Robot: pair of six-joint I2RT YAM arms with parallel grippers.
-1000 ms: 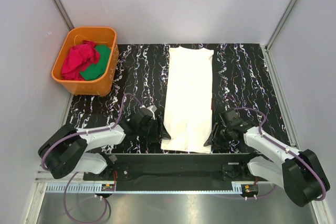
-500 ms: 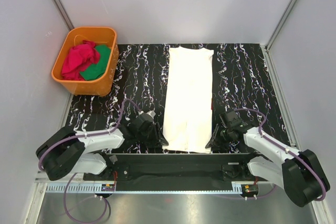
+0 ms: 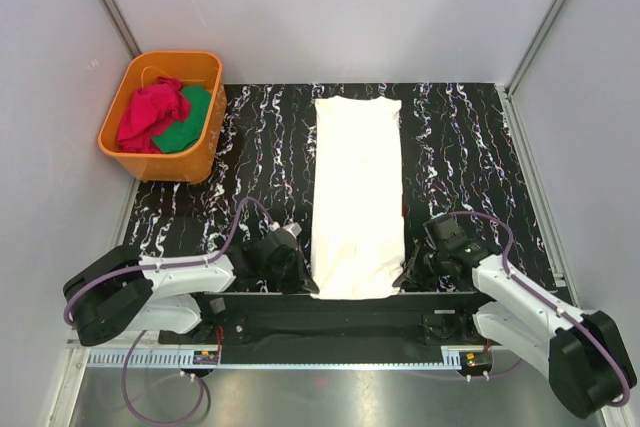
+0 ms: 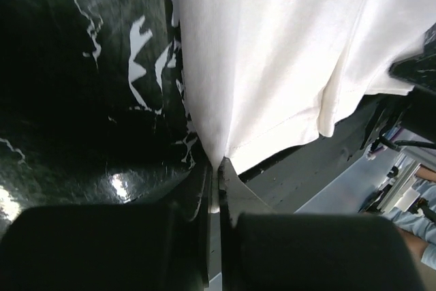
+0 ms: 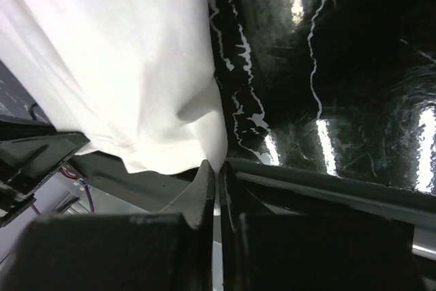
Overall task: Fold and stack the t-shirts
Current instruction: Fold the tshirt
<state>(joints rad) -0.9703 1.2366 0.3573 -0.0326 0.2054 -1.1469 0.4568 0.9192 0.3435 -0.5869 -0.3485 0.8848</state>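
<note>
The cream-white t-shirt is laid as a long folded strip down the middle of the table, from its far edge to its near edge. Its near left corner is pinched by the closed left gripper, and its near right corner by the closed right gripper. A red t-shirt is heaped in the orange tub at the far left corner.

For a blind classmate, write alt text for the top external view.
The left gripper and right gripper are shut on the near corners of a folded cream t-shirt on a marbled table. An orange tub of clothes sits far left.
</note>
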